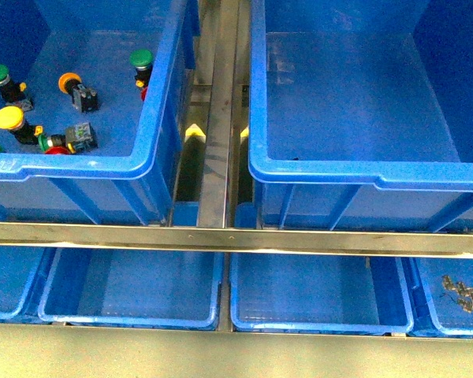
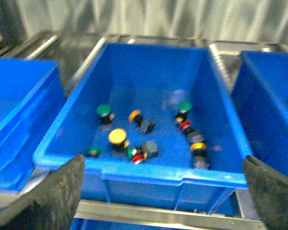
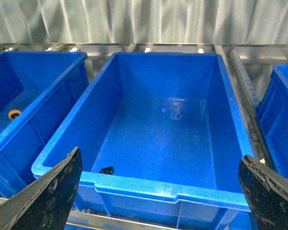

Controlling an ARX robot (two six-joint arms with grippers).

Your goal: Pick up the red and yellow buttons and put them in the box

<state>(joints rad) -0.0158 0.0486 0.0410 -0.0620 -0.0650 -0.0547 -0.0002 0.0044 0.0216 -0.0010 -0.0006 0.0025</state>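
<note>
1. far left on the rack in the front view, the left bin (image 1: 154, 146) holds all the loose buttons. none lie in the box.
2. yellow button (image 1: 9, 118) sits near the bin's near left corner. orange-yellow button (image 1: 69, 81) lies further back, toward the middle of the floor.
3. red button (image 1: 57, 150) lies close to the near wall, just beside a grey switch body. second red button (image 2: 185, 125) lies by the bin's right wall, below a green cap. this wrist view is blurred.
4. green buttons (image 1: 141, 57) are scattered among them, one far right, one far left.
5. box (image 1: 256, 161) stands right of the left bin, with a steel rail (image 1: 221, 118) running in the gap between them. its floor carries only a small black scrap (image 3: 106, 169) in the near left corner.
6. left pincer (image 2: 163, 160) hangs at the near rim of the left bin, fingers (image 2: 57, 191) spread wide, nothing between them.
7. right pincer (image 3: 159, 158) hangs at the near rim of the box, nearly shut and empty.
8. shallow trays (image 1: 134, 319) sit lower and nearer; the far right one holds metal bits (image 1: 465, 293).
</note>
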